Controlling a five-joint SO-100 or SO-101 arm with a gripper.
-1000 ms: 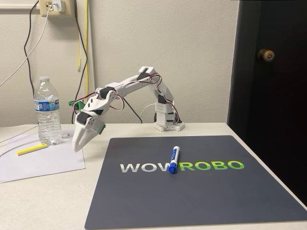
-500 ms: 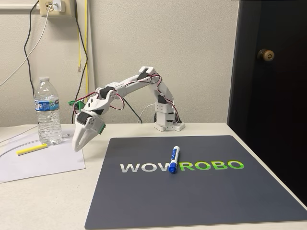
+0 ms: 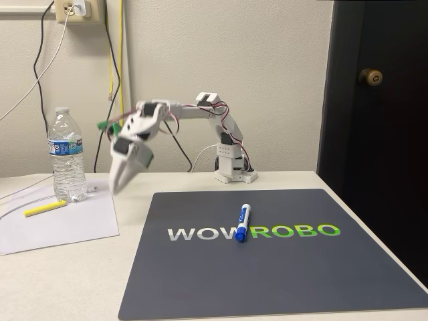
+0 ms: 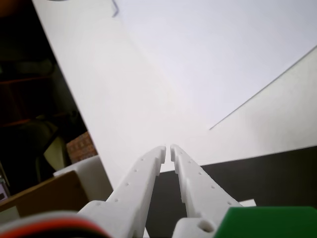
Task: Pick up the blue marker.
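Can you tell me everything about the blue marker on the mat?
The blue marker is short and thick, with a white barrel, a blue cap at the end nearer the camera and a blue band. It looks like plastic. It lies flat on the dark mat, across the printed letters, its white end pointing away toward the wall. Nothing holds it; the gripper hangs well off to its left.

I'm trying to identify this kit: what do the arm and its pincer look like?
The arm is white printed plastic with black servos and red-and-dark wires looped along it. The pincer has two long tapered white fingers dotted with small holes, with a green part beside them.
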